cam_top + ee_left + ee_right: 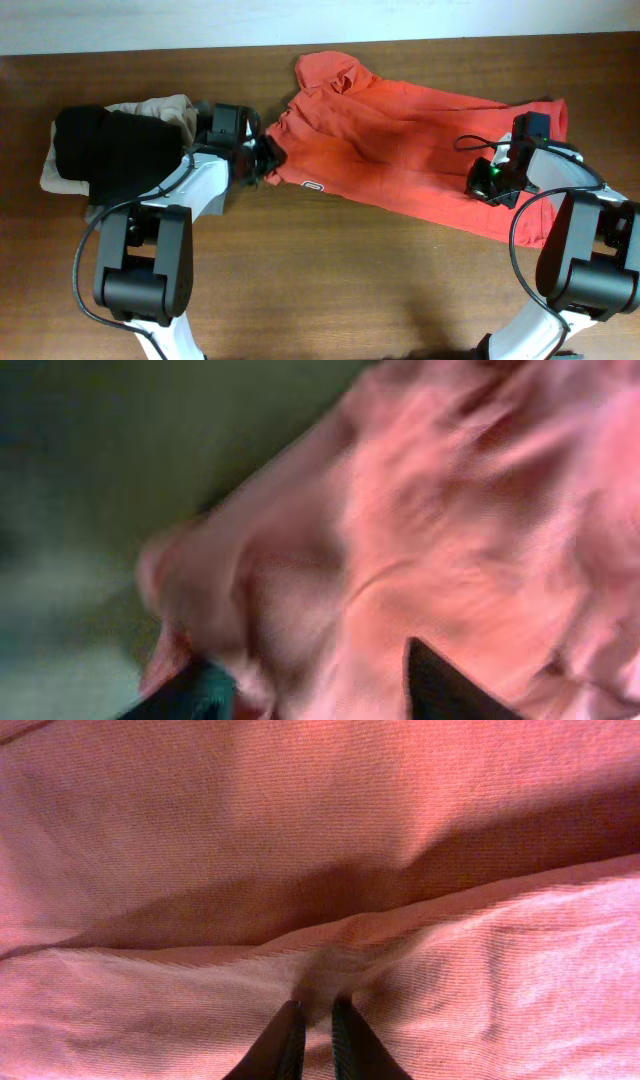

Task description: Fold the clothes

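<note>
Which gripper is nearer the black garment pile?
Left. The left gripper is close beside the black garment, at the T-shirt edge; the right gripper is far across it.

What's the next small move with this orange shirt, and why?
Probably close the left gripper: its fingers look open at the left edge of the red-orange cotton T-shirt, which lies wrinkled and unfolded across the brown wooden table.

Consistent with a robotics lab or test station: wood-grain worktop (320, 290) against a plain white backing (150, 20), black-and-white left arm (150, 250) and right arm (585, 260) standing at its near edge, loose black cabling (515, 240), red-orange T-shirt (400, 130) and stacked garments (110, 150) laid on top.
</note>
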`<state>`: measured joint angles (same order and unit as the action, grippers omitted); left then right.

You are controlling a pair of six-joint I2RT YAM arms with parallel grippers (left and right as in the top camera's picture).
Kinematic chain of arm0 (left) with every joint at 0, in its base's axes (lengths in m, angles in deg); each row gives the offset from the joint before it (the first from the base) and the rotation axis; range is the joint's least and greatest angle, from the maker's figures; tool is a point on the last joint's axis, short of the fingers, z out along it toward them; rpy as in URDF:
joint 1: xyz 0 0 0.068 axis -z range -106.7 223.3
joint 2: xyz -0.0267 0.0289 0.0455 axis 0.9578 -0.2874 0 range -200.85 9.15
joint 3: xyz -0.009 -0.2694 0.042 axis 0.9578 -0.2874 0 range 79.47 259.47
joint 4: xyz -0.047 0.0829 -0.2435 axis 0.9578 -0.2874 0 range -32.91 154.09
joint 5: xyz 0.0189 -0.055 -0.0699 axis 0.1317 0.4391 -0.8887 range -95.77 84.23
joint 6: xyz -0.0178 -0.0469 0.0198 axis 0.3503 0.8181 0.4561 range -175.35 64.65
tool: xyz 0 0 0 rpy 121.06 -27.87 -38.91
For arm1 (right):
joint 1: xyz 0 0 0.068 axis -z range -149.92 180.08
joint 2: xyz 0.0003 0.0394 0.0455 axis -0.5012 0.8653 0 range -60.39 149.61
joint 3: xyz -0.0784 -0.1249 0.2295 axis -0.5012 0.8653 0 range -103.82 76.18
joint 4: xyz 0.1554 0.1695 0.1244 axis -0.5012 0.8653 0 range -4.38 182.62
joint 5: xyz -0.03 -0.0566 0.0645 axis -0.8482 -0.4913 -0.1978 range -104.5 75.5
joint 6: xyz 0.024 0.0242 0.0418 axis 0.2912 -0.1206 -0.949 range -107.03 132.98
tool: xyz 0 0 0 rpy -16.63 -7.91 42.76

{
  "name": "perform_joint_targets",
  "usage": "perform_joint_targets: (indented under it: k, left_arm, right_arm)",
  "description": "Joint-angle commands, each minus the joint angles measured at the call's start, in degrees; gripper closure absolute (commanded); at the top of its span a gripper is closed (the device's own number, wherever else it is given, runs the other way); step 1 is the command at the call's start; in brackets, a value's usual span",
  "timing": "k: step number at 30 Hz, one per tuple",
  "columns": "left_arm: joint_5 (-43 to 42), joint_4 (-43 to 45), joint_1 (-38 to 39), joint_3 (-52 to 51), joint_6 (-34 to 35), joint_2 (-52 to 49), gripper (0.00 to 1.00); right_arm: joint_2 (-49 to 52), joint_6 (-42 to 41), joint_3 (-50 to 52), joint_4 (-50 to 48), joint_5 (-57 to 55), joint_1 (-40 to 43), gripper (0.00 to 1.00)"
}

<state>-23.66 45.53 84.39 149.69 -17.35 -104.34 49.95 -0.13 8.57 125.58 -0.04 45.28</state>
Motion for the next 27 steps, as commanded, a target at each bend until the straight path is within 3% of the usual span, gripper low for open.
perform_joint_targets:
  k: [1,5,7,11,15,19,24,27]
  left_arm:
    - [-0.2,-3.1,-0.3,0.0,2.2,-1.6,0.38]
    - [-0.4,-3.3,-0.3,0.0,7.0,-4.6,0.35]
    - [-0.5,-2.3,-0.4,0.0,7.9,-6.1,0.44]
    - [-0.1,4.4,-0.4,0.0,4.7,-7.4,0.76]
    - [-0.1,11.1,-0.4,0.2,0.8,-6.3,0.92]
    - [2.3,12.9,-0.4,0.2,-4.2,-2.9,0.98]
    - [10.9,9.5,-0.3,0.2,-11.9,2.4,0.99]
    - [11.3,8.2,-0.2,0.2,-15.0,3.0,0.99]
  right_arm:
    - [2.6,0.2,1.6,0.1,-2.7,-0.6,0.84]
    - [2.6,0.2,1.6,0.1,-2.7,-0.6,0.84]
    - [2.6,0.2,1.6,0.3,-2.7,-0.6,0.84]
    - [2.6,0.2,1.6,0.5,-2.7,-0.6,0.84]
    - [2.6,0.2,1.6,0.5,-3.1,-0.6,0.84]
    - [2.6,0.2,1.6,0.5,-3.1,-0.6,0.84]
    - [2.6,0.2,1.6,0.3,-3.3,-0.6,0.84]
    - [2.6,0.2,1.6,0.1,-4.2,-0.6,0.84]
